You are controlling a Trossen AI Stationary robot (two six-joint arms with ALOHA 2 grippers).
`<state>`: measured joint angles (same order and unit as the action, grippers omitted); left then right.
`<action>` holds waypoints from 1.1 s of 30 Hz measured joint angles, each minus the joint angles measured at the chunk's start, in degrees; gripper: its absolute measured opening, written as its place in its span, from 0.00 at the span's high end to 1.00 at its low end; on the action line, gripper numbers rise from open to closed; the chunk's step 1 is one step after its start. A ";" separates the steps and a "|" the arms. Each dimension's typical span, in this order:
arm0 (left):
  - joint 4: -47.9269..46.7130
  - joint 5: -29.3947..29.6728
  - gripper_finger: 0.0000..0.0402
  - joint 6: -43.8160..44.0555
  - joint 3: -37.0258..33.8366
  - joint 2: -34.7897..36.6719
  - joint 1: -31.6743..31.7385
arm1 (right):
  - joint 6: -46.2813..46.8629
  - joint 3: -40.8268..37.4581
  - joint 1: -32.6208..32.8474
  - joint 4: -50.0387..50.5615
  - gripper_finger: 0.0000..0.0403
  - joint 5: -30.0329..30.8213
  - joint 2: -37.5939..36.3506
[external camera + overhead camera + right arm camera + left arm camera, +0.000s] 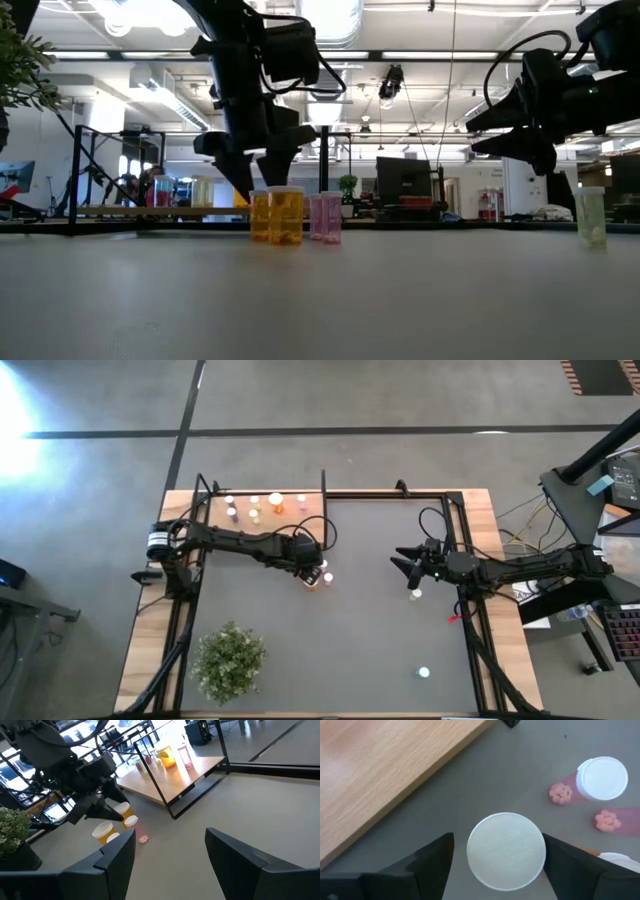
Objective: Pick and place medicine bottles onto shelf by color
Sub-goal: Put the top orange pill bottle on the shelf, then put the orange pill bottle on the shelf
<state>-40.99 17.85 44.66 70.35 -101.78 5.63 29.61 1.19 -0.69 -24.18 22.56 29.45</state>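
Note:
An orange medicine bottle (275, 216) with a white cap (506, 851) stands on the dark tabletop just off the shelf's near edge (380, 770). My left gripper (498, 836) hangs open over it, pointing steeply down, with one finger on either side of the cap and a gap at only the left one. A pink bottle (601, 778) and another orange one (122, 812) stand right beside it. Several bottles stand on the shelf (265, 510). My right gripper (170, 865) waits open at the table's right side (405, 563), level and holding nothing.
A white-capped bottle (415, 594) stands close to the right gripper, and another (424, 672) stands near the front right. A green plant (230, 660) sits at the front left. Thin black rods (150, 775) rise at the shelf's edges. The middle of the table is bare.

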 joint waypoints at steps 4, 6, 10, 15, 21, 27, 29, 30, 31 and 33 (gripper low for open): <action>0.02 -0.01 0.43 0.00 0.00 0.00 0.00 | 0.00 0.00 0.00 -0.04 0.43 -0.01 0.00; 0.02 -0.01 0.49 0.00 0.02 0.00 0.00 | 0.00 0.00 0.00 -0.07 0.43 0.00 0.00; 0.02 -0.02 0.53 0.00 0.02 0.07 0.00 | 0.00 0.00 0.00 -0.07 0.43 0.00 0.00; 0.02 -0.35 0.49 -0.03 0.02 2.21 0.21 | -0.01 0.00 0.02 -0.07 0.43 0.00 0.00; -0.12 -0.41 0.45 -2.88 0.34 6.87 2.34 | 0.00 0.00 0.01 -0.07 0.43 -0.01 -0.01; -3.19 -2.60 0.51 -9.73 3.74 8.64 6.56 | -0.01 0.00 0.01 -0.04 0.43 -0.01 0.00; -5.15 -5.98 0.54 -10.53 4.19 8.85 7.20 | 0.00 0.00 0.01 -0.07 0.43 0.00 -0.01; -5.85 -7.11 0.54 -10.83 4.20 8.87 7.20 | 0.00 0.00 0.00 -0.07 0.43 -0.01 0.00; -6.23 -7.69 0.55 -11.15 4.20 8.87 7.13 | 0.00 0.00 0.00 -0.07 0.43 -0.01 0.00; -6.19 -8.00 0.55 -12.21 4.11 8.85 7.02 | 0.00 0.00 0.00 -0.07 0.43 -0.01 0.00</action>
<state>-47.18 9.85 32.46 74.46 -92.92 12.65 29.61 1.19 -0.69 -24.25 22.55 29.45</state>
